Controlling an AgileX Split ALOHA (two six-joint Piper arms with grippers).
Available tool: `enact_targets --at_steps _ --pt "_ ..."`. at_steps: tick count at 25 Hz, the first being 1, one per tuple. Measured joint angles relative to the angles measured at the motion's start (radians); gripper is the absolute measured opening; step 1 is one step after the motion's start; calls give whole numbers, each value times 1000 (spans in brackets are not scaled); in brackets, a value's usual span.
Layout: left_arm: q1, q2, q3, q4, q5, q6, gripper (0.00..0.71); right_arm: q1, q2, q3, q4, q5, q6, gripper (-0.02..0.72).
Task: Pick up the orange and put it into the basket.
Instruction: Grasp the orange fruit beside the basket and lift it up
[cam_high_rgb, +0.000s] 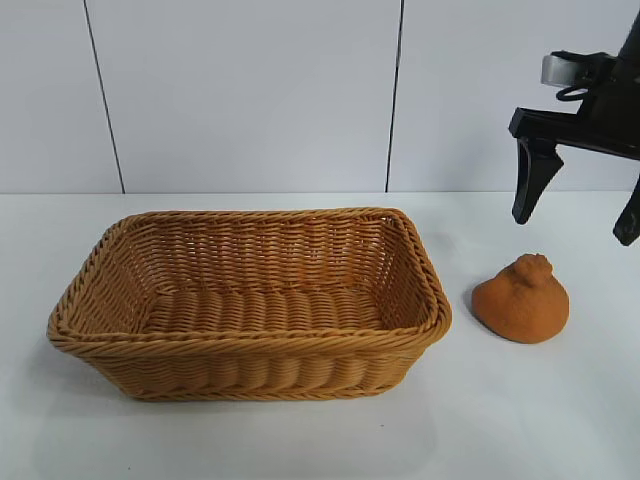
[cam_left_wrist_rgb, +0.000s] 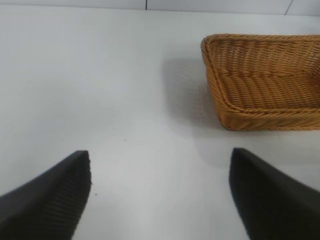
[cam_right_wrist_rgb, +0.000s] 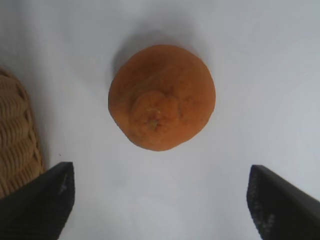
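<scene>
We found the orange (cam_high_rgb: 521, 302) resting on the white tabletop (cam_high_rgb: 300, 440), just beside the basket (cam_high_rgb: 240, 345) at its three o'clock. At the orange's one o'clock our right gripper (cam_high_rgb: 577, 210) hung above with fingers wide, gripping nothing. Our left gripper (cam_left_wrist_rgb: 160, 200) sat apart, fingers wide too.

The exterior view's edge cuts off the right gripper (cam_high_rgb: 578, 212); the left arm is unseen there.
</scene>
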Motion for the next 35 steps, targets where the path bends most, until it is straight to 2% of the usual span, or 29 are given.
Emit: enact_targets --at_steps 3,9,12,14,18,20,21,29,35 --pt "0 0 0 0 0 0 549 0 59 0 4 -20 0 641" --pt "0 0 0 0 -1 0 549 0 183 0 23 -125 0 639" --pt "0 0 0 0 -1 0 549 0 210 0 30 -154 0 587" --pt "0 0 0 0 -1 0 549 0 211 0 33 -158 0 484" --pt "0 0 0 0 -1 0 549 0 209 0 36 -159 0 191" --pt "0 0 0 0 -1 0 549 0 207 -1 38 -149 0 70" --pt "0 0 0 0 -1 0 549 0 206 -1 38 -145 0 39" --pt "0 0 0 -1 -1 0 549 0 110 -16 31 -108 -13 41" --pt "0 0 0 -1 -1 0 549 0 -5 -139 32 -19 -13 41"
